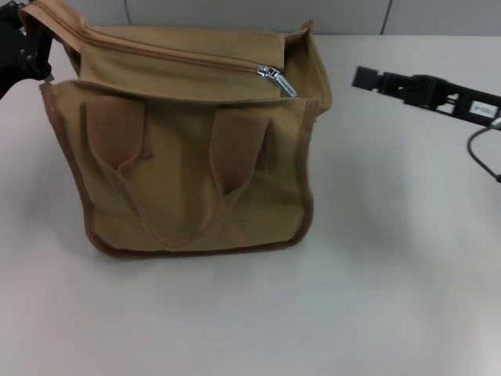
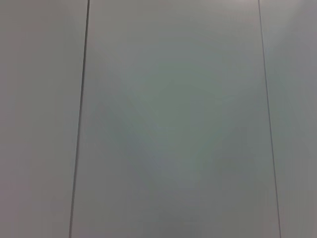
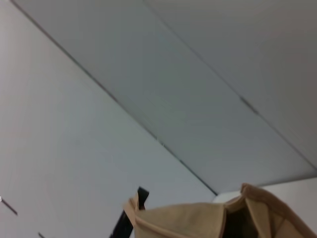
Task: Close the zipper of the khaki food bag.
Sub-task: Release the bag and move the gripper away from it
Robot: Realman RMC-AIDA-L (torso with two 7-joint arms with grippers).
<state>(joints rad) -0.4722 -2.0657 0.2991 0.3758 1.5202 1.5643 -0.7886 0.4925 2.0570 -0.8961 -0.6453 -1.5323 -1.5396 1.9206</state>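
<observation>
The khaki food bag point(image 1: 188, 164) stands upright on the white table, its front and one looped handle facing me. The zipper point(image 1: 172, 56) runs along the top flap, and its silver slider point(image 1: 275, 79) sits near the bag's right end with the pull tab pointing right. The track to the left of the slider looks joined. My left gripper point(image 1: 27, 48) is at the bag's rear left corner, touching or very near the fabric. My right gripper point(image 1: 366, 78) hovers to the right of the bag, apart from it. The right wrist view shows the bag's top edge point(image 3: 198, 220) with a dark gap.
The white table point(image 1: 391, 274) extends in front and to the right of the bag. A grey panelled wall point(image 2: 168, 119) stands behind. A black cable point(image 1: 479, 153) hangs from my right arm.
</observation>
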